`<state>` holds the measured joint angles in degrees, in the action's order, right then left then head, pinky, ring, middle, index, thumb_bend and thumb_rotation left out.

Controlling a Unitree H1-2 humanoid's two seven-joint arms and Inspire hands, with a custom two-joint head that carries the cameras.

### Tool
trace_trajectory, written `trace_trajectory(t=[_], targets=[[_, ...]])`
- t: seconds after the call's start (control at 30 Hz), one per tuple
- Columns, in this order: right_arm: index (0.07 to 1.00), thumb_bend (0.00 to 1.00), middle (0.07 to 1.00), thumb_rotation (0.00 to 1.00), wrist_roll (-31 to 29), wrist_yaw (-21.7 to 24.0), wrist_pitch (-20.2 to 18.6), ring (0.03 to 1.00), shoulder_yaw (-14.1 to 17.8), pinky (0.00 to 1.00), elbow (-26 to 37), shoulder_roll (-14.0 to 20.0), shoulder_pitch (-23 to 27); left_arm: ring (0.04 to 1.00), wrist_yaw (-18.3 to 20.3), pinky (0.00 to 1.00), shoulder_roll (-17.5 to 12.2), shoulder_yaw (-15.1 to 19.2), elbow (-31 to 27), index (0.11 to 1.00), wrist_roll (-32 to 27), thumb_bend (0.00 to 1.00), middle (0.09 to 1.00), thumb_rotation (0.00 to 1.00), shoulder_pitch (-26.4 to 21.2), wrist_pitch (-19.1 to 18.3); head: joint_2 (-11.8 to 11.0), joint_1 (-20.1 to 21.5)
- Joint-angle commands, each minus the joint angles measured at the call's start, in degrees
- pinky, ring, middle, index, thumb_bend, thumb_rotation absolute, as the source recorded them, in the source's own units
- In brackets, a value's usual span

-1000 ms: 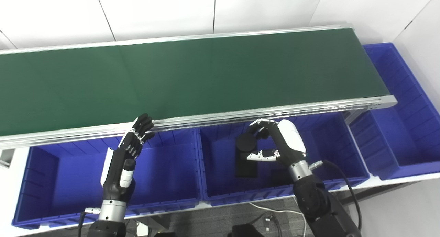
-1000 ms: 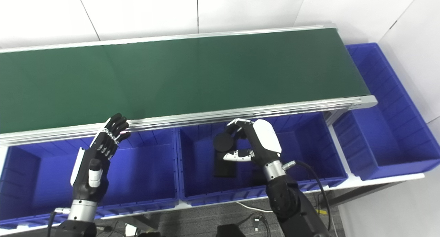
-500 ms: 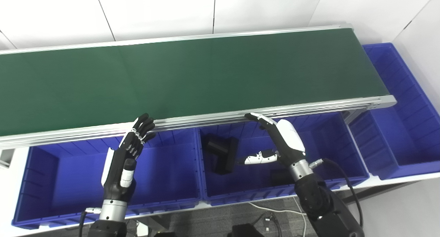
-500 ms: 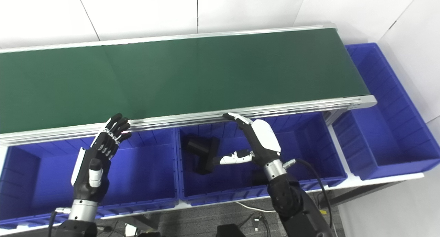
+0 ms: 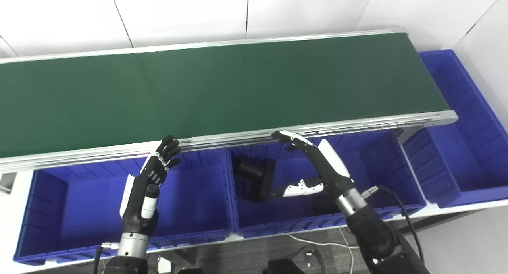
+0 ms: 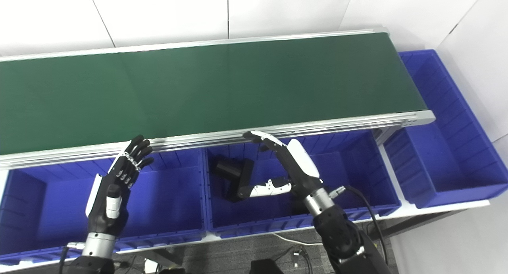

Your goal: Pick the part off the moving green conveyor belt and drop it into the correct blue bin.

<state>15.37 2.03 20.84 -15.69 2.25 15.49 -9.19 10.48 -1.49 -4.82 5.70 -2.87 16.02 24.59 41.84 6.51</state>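
Drop step judged complete: black part [image 5: 256, 176] lay in middle blue bin [image 5: 381, 163]; right hand [image 5: 317, 166] spread wide, empty; next, awaiting another part on conveyor belt [image 5: 222, 91].

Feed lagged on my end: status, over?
Both robot hands open: left over left bin, right over middle bin. Black part lying in middle bin. Belt bare, nothing obstructing.
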Motion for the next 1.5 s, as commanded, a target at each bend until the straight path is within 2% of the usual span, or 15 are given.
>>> trace_trajectory(t=[0.0, 0.07, 0.1, 0.2, 0.33, 0.4, 0.53, 0.63, 0.73, 0.9, 0.97, 1.23, 1.33, 1.37, 1.47], targets=[[0.818, 0.96, 0.870, 0.60, -2.5, 0.8, 3.5, 0.842, 0.0, 0.78, 2.9, -0.9, 0.0, 0.868, 0.4, 0.82, 0.2, 0.1, 0.4, 0.888, 0.9, 0.87, 0.883, 0.95, -0.9, 2.3, -0.7, -0.8], [0.816, 0.96, 0.874, 0.62, -4.3, 1.6, 3.8, 0.846, -0.2, 0.78, 4.2, -1.7, -0.5, 0.860, -0.2, 0.81, 0.4, 0.1, 1.2, 0.877, 1.4, 0.88, 0.875, 0.94, -1.1, 2.3, -1.0, -1.2], [0.816, 0.96, 0.876, 0.62, -5.0, 1.9, 4.3, 0.849, -0.2, 0.78, 4.3, -2.1, -0.5, 0.857, -0.5, 0.81, 0.5, 0.1, 1.9, 0.872, 1.6, 0.87, 0.872, 0.94, -1.3, 2.3, -2.2, -2.4], [0.820, 0.96, 0.881, 0.63, -6.9, 3.0, 5.9, 0.852, -0.9, 0.78, 3.4, -2.6, -0.5, 0.850, -1.4, 0.80, 0.5, -0.1, 3.6, 0.864, 2.6, 0.87, 0.864, 0.93, -1.8, 2.3, -3.3, -3.4], [0.829, 0.97, 0.890, 0.66, -7.8, 3.6, 6.0, 0.867, -1.6, 0.80, 2.6, -2.7, -0.5, 0.848, -2.5, 0.80, 0.3, -0.7, 5.5, 0.862, 3.6, 0.86, 0.861, 0.93, -2.6, 2.3, -5.2, -5.5], [0.835, 0.97, 0.896, 0.68, -8.2, 3.4, 6.1, 0.876, -2.0, 0.80, 1.4, -2.6, -0.2, 0.849, -4.5, 0.80, -0.3, -1.9, 6.4, 0.867, 5.4, 0.85, 0.863, 0.94, -2.9, 2.3, -6.2, -6.7], [0.842, 0.95, 0.900, 0.73, -9.1, 1.7, 6.1, 0.888, -2.6, 0.82, -3.3, -3.1, 1.1, 0.848, -7.9, 0.80, -1.2, -4.5, 7.9, 0.865, 6.7, 0.86, 0.863, 0.96, -3.6, 2.3, -9.2, -10.1], [0.855, 0.95, 0.907, 0.79, -9.2, 0.0, 6.1, 0.896, -3.3, 0.83, -7.7, -3.6, 2.3, 0.851, -9.8, 0.80, -1.7, -6.2, 8.9, 0.862, 6.6, 0.88, 0.864, 0.95, -3.9, 2.3, -10.2, -11.3], [0.862, 0.96, 0.915, 0.81, -11.2, -0.2, 6.1, 0.899, -3.0, 0.85, -12.9, -5.2, 3.2, 0.851, -12.2, 0.79, -2.3, -8.0, 9.4, 0.853, 7.2, 0.90, 0.863, 0.95, -4.1, 2.3, -11.1, -12.4], [0.886, 0.93, 0.925, 0.87, -13.3, 0.2, 6.1, 0.895, -1.2, 0.86, -18.1, -7.3, 3.3, 0.848, -16.1, 0.78, -3.5, -10.6, 9.3, 0.836, 8.0, 0.93, 0.855, 0.94, -4.0, 2.3, -10.6, -12.2], [0.895, 0.92, 0.931, 0.85, -13.8, 0.7, 6.1, 0.904, -0.5, 0.88, -18.9, -7.6, 3.1, 0.856, -17.1, 0.79, -4.0, -11.4, 9.2, 0.843, 8.0, 0.92, 0.861, 0.95, -4.1, 2.3, -10.2, -11.7], [0.881, 0.88, 0.924, 0.82, -12.8, 0.4, 6.1, 0.891, -0.1, 0.88, -21.2, -7.4, 3.2, 0.873, -16.6, 0.83, -4.0, -11.9, 9.0, 0.867, 6.1, 0.89, 0.882, 0.94, -5.4, 2.3, -8.3, -8.6], [0.882, 0.88, 0.922, 0.82, -12.1, -0.3, 6.1, 0.886, -0.2, 0.87, -22.0, -7.4, 3.9, 0.876, -16.7, 0.84, -3.9, -11.7, 9.1, 0.869, 6.1, 0.88, 0.886, 0.94, -6.3, 2.3, -6.3, -5.6], [0.885, 0.88, 0.922, 0.82, -11.7, -0.6, 6.1, 0.887, -0.3, 0.87, -22.1, -7.5, 4.1, 0.878, -16.5, 0.84, -4.0, -11.6, 8.9, 0.871, 6.0, 0.88, 0.888, 0.94, -6.6, 2.3, -5.1, -3.1], [0.893, 0.89, 0.923, 0.84, -10.7, -1.4, 6.1, 0.889, -0.8, 0.86, -22.4, -7.9, 4.9, 0.886, -15.5, 0.85, -4.4, -10.9, 8.7, 0.882, 5.2, 0.86, 0.895, 0.94, -7.3, 2.3, -3.9, 0.6]])
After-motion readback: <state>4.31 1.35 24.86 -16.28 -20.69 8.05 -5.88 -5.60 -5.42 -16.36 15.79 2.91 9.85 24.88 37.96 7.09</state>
